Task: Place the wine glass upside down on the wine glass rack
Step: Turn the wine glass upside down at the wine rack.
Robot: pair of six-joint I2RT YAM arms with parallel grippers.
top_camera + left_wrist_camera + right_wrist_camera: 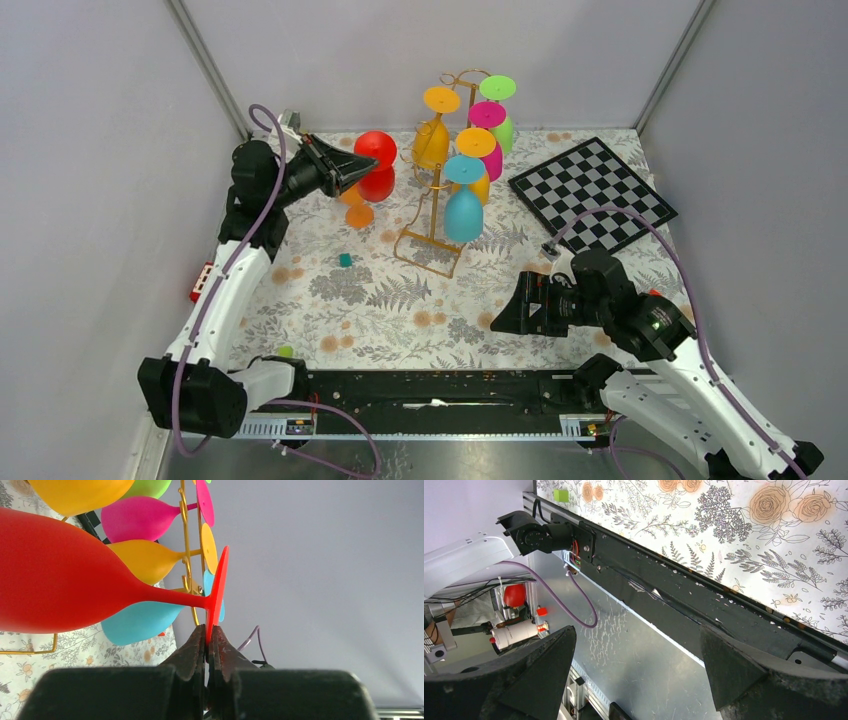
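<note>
A red wine glass (pixel 376 150) hangs upside down above the table at the back left, just left of the wine glass rack (pixel 428 238). My left gripper (pixel 362 166) is shut on the rim of its foot. In the left wrist view the fingertips (pixel 199 639) pinch the red foot disc (pixel 218 592); stem and bowl (pixel 60 580) run off to the left. The rack's gold wire (pixel 186 530) stands right behind the foot, apart from it. Several coloured glasses hang on the rack, among them a cyan one (pixel 463 210). My right gripper (pixel 503 312) is open and holds nothing.
An orange glass (pixel 357 208) stands on the flowered cloth under the red one. A small teal cube (pixel 345 260) sits in front of it. A checkerboard (pixel 592 190) lies at the back right. The right wrist view shows the black base rail (pixel 684 587).
</note>
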